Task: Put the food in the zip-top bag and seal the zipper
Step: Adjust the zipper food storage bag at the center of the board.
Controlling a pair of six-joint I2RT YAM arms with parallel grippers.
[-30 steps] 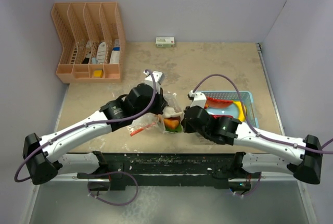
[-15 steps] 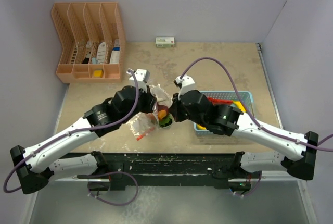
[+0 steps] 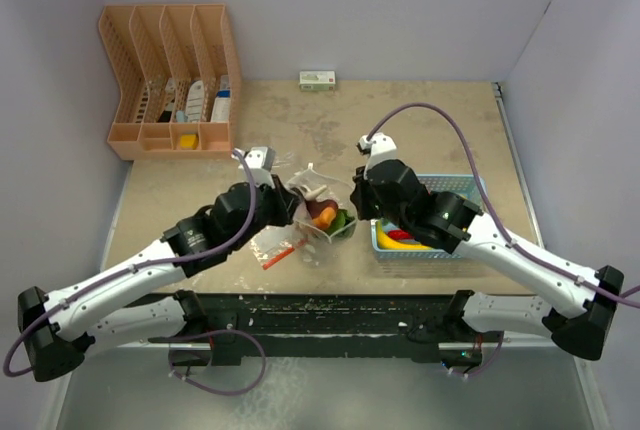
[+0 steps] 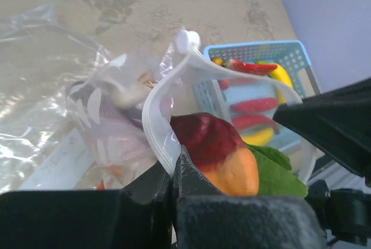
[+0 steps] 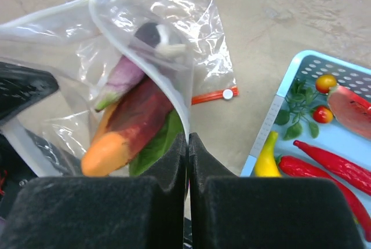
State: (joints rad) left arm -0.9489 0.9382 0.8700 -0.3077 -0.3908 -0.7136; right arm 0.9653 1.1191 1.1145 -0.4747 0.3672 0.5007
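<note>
Top external view: two arms meet over the middle of the table (image 3: 420, 120). The left gripper (image 3: 296, 210) and the right gripper (image 3: 352, 210) each clamp one side of the same zip-top bag (image 3: 316, 188), which is held between them just left of the one light blue basket (image 3: 425, 254). One red-orange zipper strip (image 3: 279, 254) lies on the table near the left gripper. One peach file rack (image 3: 170, 80) with four slots stands at the far left corner. One small white box (image 3: 317, 79) sits against the back wall.

Left wrist view: the left fingers are pressed together on the bag's whitish rim. Just beyond them, inside the bag, sit one orange-red chunk (image 4: 217, 153) and one green leaf (image 4: 278, 174). One white slider knob (image 4: 186, 39) tops the rim.

Right wrist view: the right fingers pinch the rim's other side. Four pieces show inside the bag: the chunk, the leaf, one purple-and-white piece (image 5: 123, 78) and one dark-and-white piece (image 5: 156, 33). The basket holds two red chili peppers (image 5: 330, 159), two yellow banana-like pieces (image 5: 265, 157), one red slice (image 5: 355, 107), one green sprig (image 5: 295, 113) and two small round fruits (image 5: 322, 113).
</note>
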